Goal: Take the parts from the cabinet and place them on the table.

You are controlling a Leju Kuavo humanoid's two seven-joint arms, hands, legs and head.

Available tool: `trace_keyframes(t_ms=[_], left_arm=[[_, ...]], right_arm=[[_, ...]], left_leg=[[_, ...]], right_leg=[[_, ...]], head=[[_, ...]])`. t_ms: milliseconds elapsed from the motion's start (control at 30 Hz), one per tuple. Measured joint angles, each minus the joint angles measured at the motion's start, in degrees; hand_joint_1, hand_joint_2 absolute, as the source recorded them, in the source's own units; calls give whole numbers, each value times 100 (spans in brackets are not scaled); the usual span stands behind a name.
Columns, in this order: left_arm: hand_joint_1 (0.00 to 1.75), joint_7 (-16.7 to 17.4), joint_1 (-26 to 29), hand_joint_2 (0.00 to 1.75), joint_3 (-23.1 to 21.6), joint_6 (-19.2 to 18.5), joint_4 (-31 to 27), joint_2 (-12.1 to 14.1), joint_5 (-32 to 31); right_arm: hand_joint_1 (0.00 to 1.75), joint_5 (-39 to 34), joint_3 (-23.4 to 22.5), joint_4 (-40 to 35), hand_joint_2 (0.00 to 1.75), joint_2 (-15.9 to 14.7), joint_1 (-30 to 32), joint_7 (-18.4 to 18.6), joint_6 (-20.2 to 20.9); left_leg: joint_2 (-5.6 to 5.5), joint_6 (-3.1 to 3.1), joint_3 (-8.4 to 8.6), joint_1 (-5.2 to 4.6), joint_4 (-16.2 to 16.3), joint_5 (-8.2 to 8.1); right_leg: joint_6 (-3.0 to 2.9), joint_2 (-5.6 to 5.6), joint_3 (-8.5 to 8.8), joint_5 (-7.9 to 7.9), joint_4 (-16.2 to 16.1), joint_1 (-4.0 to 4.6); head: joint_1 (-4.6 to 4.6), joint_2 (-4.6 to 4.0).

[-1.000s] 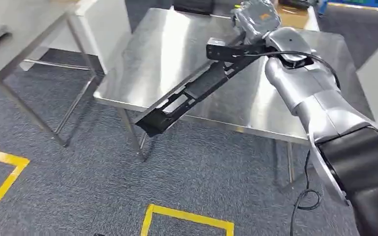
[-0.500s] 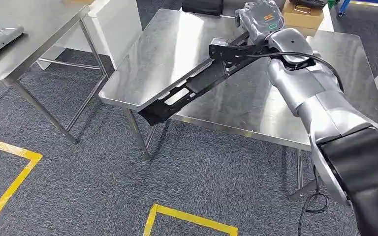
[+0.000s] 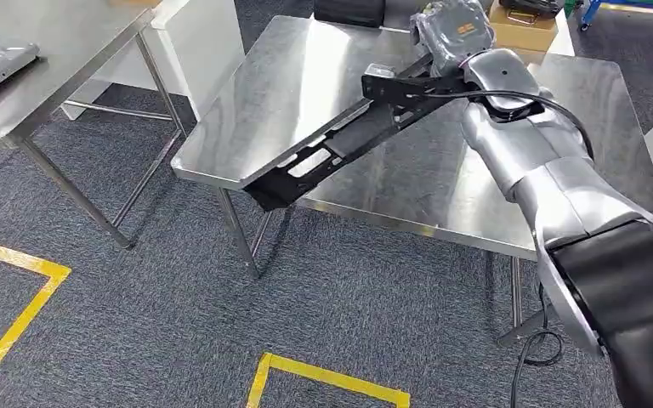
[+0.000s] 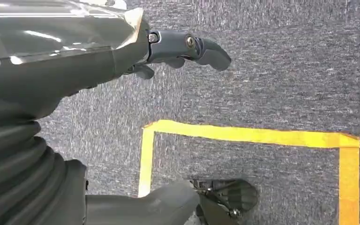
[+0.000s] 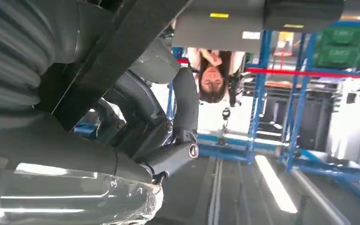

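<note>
A long black slotted part (image 3: 340,144) slants over the steel table (image 3: 306,68), one end overhanging its front edge.

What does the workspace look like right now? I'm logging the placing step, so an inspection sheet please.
Surface: steel table, bare and shiny near the part.
Job's things: long black part, tilted, low end past the table's front edge.
Clutter: cardboard box and black object at the far edge.
Hands: right hand grips the part; left hand holds nothing.
Cables: black cable by the table leg.
Surroundings: grey carpet, yellow tape, second table.
</note>
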Motion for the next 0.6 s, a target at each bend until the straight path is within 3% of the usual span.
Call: trace_keyframes(t_ms=[167, 200, 267, 300, 367, 433, 467, 500, 533, 600], left_arm=[[0, 0, -1, 175, 53, 2, 0, -2, 0], [0, 0, -3, 175, 66, 2, 0, -2, 0], [0, -4, -7, 175, 77, 0, 0, 9, 2], [0, -9, -4, 175, 81, 0, 0, -17, 2], [0, -11, -9, 175, 92, 0, 0, -15, 9], [0, -11, -12, 175, 101, 0, 0, -20, 18], [0, -11, -12, 175, 103, 0, 0, -20, 20], [0, -11, -8, 175, 107, 0, 0, -20, 24], [0, -11, -5, 175, 111, 0, 0, -24, 24], [0, -11, -5, 175, 125, 0, 0, -35, 26]], right_arm=[[169, -31, -66, 35, 175, 9, -25, 142, 11], [169, -33, -90, 37, 175, 15, -35, 153, 13], [169, -13, -140, 37, 175, 28, -57, 179, 13], [169, 4, -162, 39, 175, 26, -58, 194, 11], [169, 24, -168, 39, 175, 46, -104, 207, 11], [169, 24, -179, 52, 175, 50, -112, 214, 15], [169, 24, -181, 66, 175, 46, -93, 214, 22], [169, 35, -181, 79, 175, 44, -77, 214, 22], [169, 37, -181, 92, 175, 44, -71, 214, 26], [169, 37, -184, 94, 175, 50, -87, 218, 26]], left_leg=[[0, 1, -2, -28, 1, 1], [0, 29, -20, -44, 45, -22], [36, 134, 57, -48, -43, 3], [92, 166, 163, 50, -225, 87], [168, 202, 231, 37, -307, 112], [260, 179, 243, 47, -305, 94], [298, 162, 242, 59, -301, 83], [338, 144, 247, 73, -297, 73], [382, 108, 247, 98, -280, 53], [476, -23, 222, 174, -136, -41]], right_leg=[[1, -1, 0, 0, 0, -20], [19, 3, 13, 9, -44, -76], [65, 58, 45, 38, -108, -45], [57, 27, 17, 25, -78, 2], [18, -42, -183, -209, 353, -11], [16, -61, -665, -553, 1295, -61], [60, -69, -834, -618, 1592, -93], [111, -83, -856, -576, 1595, -122], [199, -107, -739, -437, 1326, -166], [424, -269, -180, -17, 260, -248]], head=[[0, 0], [-2, 0], [-15, 0], [7, 0], [26, 0], [26, 0], [24, 0], [28, 0], [26, 0], [33, 0]])
